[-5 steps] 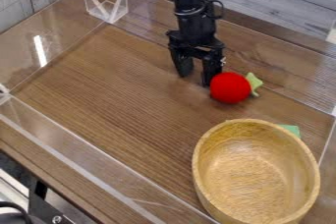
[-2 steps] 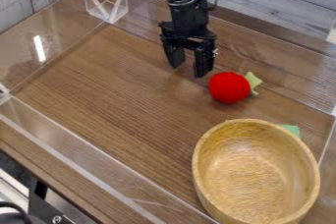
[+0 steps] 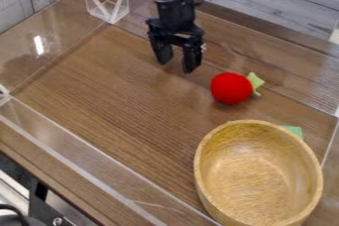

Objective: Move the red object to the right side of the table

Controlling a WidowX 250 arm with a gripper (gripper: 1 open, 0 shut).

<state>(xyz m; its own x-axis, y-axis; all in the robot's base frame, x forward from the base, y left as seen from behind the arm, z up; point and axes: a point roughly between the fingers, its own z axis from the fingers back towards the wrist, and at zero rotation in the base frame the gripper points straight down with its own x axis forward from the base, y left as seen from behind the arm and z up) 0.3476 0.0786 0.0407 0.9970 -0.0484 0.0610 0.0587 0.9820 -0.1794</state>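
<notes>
Along the left side, a clear acrylic wall [image 3: 34, 56] borders the brown wood-grain tabletop [image 3: 113, 96], and its glare blurs the surface right beside it. At the far left corner stands a small clear V-shaped acrylic piece [image 3: 106, 4], upright against the back edge. A second clear wall runs along the near edge, slanting from the left side toward the bottom of the picture; beyond it, the lower left corner shows dark hardware that is cut off and hard to identify.

The left and middle stretch of the wood is wide bare board from the near wall up to the arm. There the black robot arm comes down from the top edge, its upper part cut off by the frame. Its black two-fingered gripper [image 3: 175, 59] points nearly straight down with the fingers spread wide and nothing between them. The tips hang close above the wood; whether they touch it cannot be told.

To the right of the gripper, apart from it with bare wood between, lies the small round bright-red soft toy [image 3: 232, 87] on the table, in the right half toward the back. A pale green leafy tip pokes out on its right side, partly hidden by the red body.

Nearer the camera and further right sits a round light wooden bowl [image 3: 212, 180], empty, its rim cut off by the bottom edge. A small green scrap [image 3: 292, 131] shows just behind its far right rim, mostly hidden. The right acrylic wall is barely visible at the frame edge.
</notes>
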